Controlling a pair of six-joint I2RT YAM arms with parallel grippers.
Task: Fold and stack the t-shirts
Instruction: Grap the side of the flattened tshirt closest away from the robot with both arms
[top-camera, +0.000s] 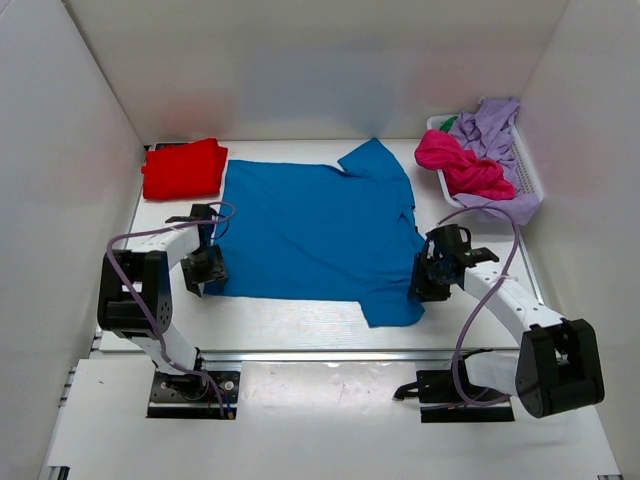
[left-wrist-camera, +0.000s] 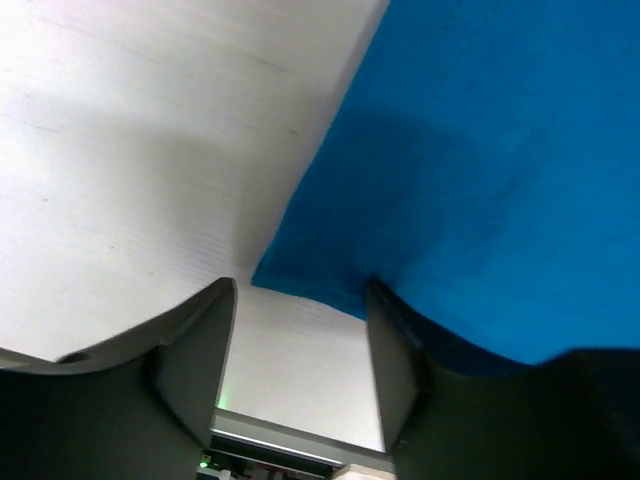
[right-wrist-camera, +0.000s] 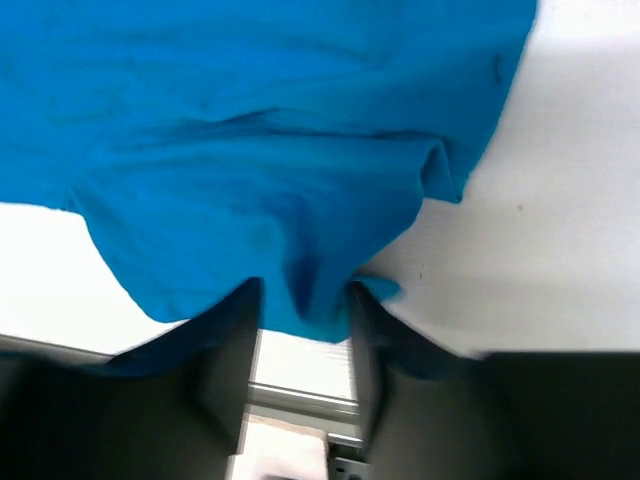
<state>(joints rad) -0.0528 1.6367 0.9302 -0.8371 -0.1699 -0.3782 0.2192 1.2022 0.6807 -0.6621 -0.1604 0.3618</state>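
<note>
On the white surface (top-camera: 290, 322), centre: the bright blue soft cloth t-shirt (top-camera: 310, 230) lies spread flat, hem to the left, one sleeve towards the far wall and the other at the near right.
Handling: I judge it light, limp and unbreakable; it will sag and drag, so I should lift it from two points together.
Where to grip: hem corners or side edges, pinching a thin layer against the surface.
My left pincer (left-wrist-camera: 300, 330): jaws wide apart, the near-left hem corner just beside one finger, not pinched.
My right pincer (right-wrist-camera: 305, 330): jaws parted, the near sleeve's edge loose between them.
Far left: red cloth t-shirt (top-camera: 183, 168), folded.
Far right: white slatted plastic basket (top-camera: 527, 175) holding the magenta pink t-shirt (top-camera: 462, 167) and the lilac t-shirt (top-camera: 495, 125).
</note>
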